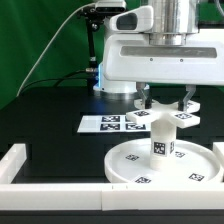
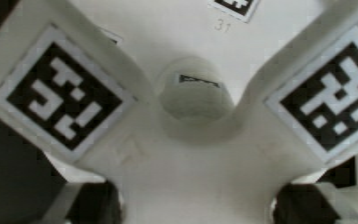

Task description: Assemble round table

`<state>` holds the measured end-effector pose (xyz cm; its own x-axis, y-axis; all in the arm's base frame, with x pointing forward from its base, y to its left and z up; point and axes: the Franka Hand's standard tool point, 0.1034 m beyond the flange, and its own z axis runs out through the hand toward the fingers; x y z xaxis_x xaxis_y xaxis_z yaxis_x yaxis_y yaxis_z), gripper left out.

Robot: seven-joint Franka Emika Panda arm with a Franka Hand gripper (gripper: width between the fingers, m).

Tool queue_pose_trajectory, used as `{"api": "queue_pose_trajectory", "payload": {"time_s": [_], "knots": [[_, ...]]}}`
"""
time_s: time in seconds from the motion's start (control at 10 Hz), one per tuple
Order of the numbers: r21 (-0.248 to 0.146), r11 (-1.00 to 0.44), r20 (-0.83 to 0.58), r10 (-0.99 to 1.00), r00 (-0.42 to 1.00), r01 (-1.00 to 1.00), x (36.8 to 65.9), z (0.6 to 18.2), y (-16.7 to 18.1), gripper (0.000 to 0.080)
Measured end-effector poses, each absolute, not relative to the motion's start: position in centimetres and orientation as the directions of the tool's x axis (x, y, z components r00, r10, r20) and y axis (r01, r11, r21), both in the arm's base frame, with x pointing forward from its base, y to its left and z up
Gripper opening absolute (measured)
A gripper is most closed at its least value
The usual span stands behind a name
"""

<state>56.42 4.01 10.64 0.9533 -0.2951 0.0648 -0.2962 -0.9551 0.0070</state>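
Note:
The large round disc (image 1: 122, 168) lies flat at the front of the exterior view's right. The short leg (image 1: 160, 142) stands upright in its central hub. On top of the leg sits the cross-shaped foot (image 1: 165, 119), level, its tagged arms spread out. My gripper (image 1: 166, 108) comes straight down over the foot, one finger on each side of it. In the wrist view the foot (image 2: 194, 150) fills the picture, with two tagged arms and the leg showing below between them. White plastic spans the whole gap between the dark fingers (image 2: 87, 200) of my gripper (image 2: 197, 206).
The marker board (image 1: 104, 124) lies flat just behind the disc. White border rails run along the front (image 1: 55, 186) and the exterior view's left (image 1: 12, 160). The arm's white base (image 1: 120, 75) stands behind, before a green backdrop.

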Motion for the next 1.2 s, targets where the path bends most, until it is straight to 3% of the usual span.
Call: {"api": "queue_pose_trajectory", "payload": {"time_s": [0.2, 0.5, 1.1, 1.2], "knots": [[-0.010, -0.867, 0.074, -0.498, 0.864, -0.499, 56.39, 10.57, 3.98, 0.0422], [-0.053, -0.421, 0.074, -0.906, 0.417, -0.905, 56.28, 10.61, 4.06, 0.0422], [-0.071, -0.056, 0.032, -0.998, 0.054, -0.996, 56.13, 10.62, 3.93, 0.0422], [-0.071, 0.098, 0.008, -0.995, -0.098, -0.993, 56.11, 10.60, 3.99, 0.0422]]}}
